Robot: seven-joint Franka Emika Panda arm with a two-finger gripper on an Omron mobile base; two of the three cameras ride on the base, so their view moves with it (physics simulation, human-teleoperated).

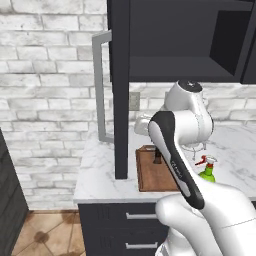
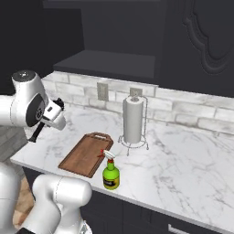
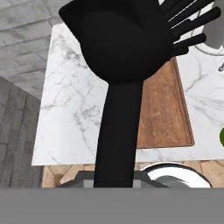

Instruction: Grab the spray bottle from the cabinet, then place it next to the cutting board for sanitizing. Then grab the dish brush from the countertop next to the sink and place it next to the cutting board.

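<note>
Gripper (image 2: 35, 132) clamped on dish brush (image 3: 120, 87); lower it gently onto countertop (image 2: 183, 155) left of cutting board (image 2: 87, 154), avoiding the rim

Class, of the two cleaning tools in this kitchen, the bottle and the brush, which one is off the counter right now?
The dish brush: the robot's tool holds it by the handle, up in the air. The green spray bottle stands upright on the countertop beside the cutting board.
</note>
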